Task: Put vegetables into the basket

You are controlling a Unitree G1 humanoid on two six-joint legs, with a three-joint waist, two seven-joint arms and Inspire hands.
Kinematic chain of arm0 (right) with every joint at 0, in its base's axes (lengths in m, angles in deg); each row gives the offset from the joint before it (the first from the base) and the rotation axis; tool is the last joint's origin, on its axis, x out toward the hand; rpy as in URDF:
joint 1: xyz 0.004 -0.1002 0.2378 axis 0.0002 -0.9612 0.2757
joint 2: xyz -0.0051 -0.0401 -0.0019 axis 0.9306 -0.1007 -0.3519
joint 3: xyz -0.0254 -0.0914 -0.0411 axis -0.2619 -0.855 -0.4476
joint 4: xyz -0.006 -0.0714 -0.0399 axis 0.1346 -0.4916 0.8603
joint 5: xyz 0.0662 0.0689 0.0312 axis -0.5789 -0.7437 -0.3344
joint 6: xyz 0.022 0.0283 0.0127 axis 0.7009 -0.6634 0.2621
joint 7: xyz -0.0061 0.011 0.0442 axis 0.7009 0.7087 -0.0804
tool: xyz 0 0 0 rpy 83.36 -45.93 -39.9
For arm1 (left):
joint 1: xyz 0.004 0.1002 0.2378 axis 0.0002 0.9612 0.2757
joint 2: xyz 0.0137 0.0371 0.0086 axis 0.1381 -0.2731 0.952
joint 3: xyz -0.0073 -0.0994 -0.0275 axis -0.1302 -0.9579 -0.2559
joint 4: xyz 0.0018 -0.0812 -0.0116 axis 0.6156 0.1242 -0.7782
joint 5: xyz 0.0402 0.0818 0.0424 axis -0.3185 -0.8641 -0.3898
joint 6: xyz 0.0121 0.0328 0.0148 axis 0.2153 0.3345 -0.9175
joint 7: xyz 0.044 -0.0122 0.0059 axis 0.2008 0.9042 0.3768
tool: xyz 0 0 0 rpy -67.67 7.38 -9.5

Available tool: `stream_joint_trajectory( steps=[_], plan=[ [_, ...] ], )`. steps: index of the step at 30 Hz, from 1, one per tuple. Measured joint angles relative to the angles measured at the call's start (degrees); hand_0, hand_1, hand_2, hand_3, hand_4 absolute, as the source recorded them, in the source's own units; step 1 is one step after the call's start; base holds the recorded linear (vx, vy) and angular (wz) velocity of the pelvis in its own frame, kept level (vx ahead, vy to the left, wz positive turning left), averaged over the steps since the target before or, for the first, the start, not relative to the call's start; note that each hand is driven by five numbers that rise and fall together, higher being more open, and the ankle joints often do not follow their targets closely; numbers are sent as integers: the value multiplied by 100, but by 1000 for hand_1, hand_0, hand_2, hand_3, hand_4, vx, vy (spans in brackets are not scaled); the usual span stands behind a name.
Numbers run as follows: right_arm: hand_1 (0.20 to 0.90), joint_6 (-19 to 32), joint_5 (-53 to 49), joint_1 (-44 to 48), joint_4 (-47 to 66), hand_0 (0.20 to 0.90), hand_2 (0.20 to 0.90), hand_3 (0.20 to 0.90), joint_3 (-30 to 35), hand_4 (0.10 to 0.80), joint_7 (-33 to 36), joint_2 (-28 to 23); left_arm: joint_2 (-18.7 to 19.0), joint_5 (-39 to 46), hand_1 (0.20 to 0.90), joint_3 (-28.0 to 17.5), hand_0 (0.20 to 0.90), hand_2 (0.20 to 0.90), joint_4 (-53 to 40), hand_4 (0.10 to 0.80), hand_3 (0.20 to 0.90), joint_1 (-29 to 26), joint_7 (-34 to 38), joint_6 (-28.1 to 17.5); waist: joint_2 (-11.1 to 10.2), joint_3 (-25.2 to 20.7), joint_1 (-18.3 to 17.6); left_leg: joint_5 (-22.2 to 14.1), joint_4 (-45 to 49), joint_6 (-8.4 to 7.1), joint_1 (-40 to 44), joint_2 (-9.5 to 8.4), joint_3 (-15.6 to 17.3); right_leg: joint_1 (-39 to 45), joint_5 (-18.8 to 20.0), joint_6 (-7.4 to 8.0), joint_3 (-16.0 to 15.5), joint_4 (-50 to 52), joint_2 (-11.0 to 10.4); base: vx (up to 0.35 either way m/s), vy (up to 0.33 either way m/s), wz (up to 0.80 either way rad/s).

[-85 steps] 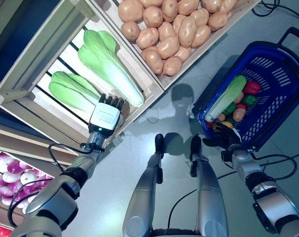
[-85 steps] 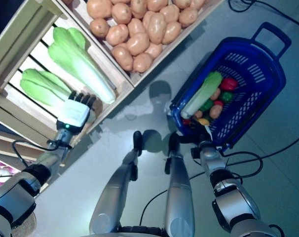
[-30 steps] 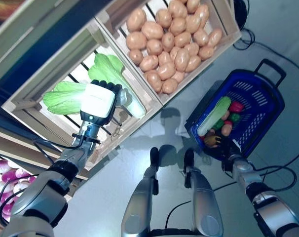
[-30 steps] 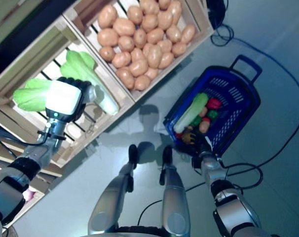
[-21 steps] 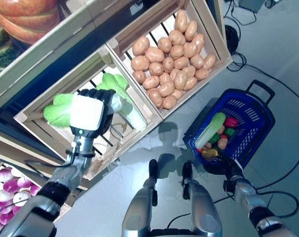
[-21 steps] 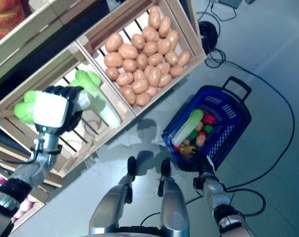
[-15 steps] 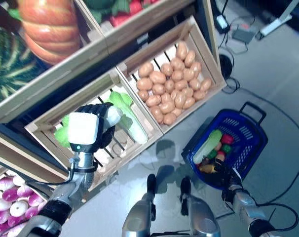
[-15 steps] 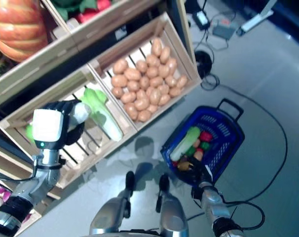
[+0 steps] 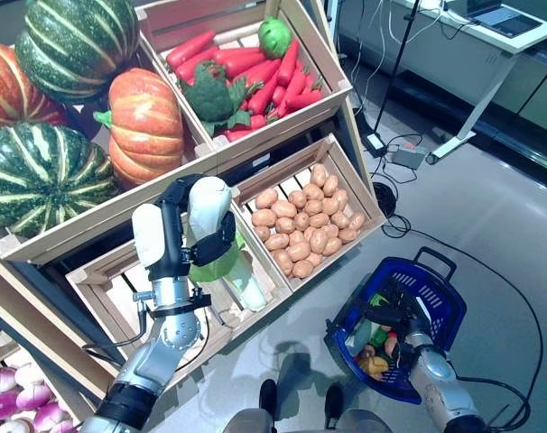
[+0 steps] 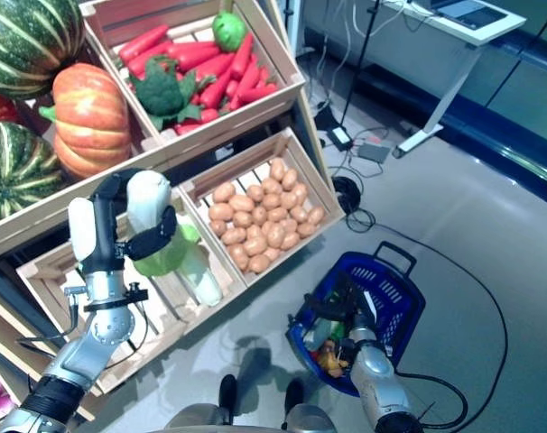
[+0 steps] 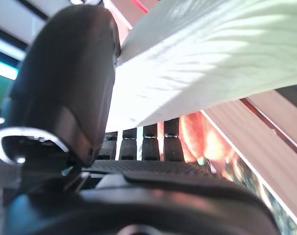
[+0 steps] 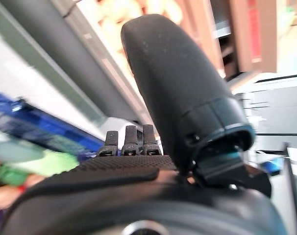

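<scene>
A pale green cabbage [image 9: 221, 262] is held in the left hand [image 9: 188, 230], its fingers and thumb curled round the white stalk end, as the left wrist view confirms, where the ribbed stalk [image 11: 207, 63] lies across the thumb and fingers. The cabbage is lifted just in front of the lower slatted crate [image 9: 120, 302], and its long axis slopes from the hand down toward five o'clock, with the green leafy end lowest.

The blue basket [image 9: 440, 311] stands on the floor well apart, at about four o'clock from the held cabbage, with several vegetables inside already. The right hand [image 9: 395, 317] is at the basket's near rim; its fingers are open, not curled on the rim, and in the right wrist view the fingers appear fairly straight.

Between cabbage and basket lies the crate of potatoes [image 9: 305, 221]; above are the carrots and broccoli [image 9: 242, 77] and the pumpkins [image 9: 143, 126].

The coming carry is judged to run rightward to the open right hand, which is to take the cabbage over.
</scene>
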Motion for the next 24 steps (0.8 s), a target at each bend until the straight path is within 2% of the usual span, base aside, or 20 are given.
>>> stream_joint_trajectory(
  steps=[5, 9, 15, 20, 24],
  plan=[
    [900, 90, -5, -39, 498, 900, 900, 900, -17, 800, 0, -3, -415, 1530, 300, -29, 300, 300, -214, 400, 300, 17, -938, -6, 41, -79, 3, 1, 0, 5, 0, -5, 8, -6, 40, -1, 11, 1, -3, 1, -1, -2],
    [900, 143, -9, -35, 1022, 900, 900, 900, -51, 800, -100, -11, -553, 2581, 300, 21, 300, 300, -259, 400, 300, 36, -1741, 56, 43, -107, 5, 5, 1, 9, 7, -6, 14, -4, 46, -1, 22, 1, -3, 0, 0, 0],
    [900, 197, -208, -3, 1581, 900, 900, 900, -329, 800, -624, -89, -603, 3804, 300, 219, 300, 300, -289, 400, 300, 43, -2718, 558, 39, -110, 25, 20, 1, 31, 50, -8, 15, 39, 48, -2, 31, 2, -2, 0, 0, 0],
    [900, 197, -484, 59, 1842, 900, 900, 900, -524, 800, -912, -280, -616, 4106, 300, 337, 300, 300, -345, 400, 300, 43, -3087, 908, 38, -110, 35, 11, 0, 20, 68, -8, 18, 60, 47, -1, 30, 2, -2, 0, 0, 0],
    [900, 128, -828, 195, 2024, 900, 900, 900, -529, 800, -1485, -562, -606, 4207, 300, 339, 300, 300, -392, 400, 300, 43, -3352, 1049, 36, -111, 71, 1, -2, 6, 63, -8, 15, 59, 46, -1, 27, 2, -3, 0, 0, 0]
  ],
)
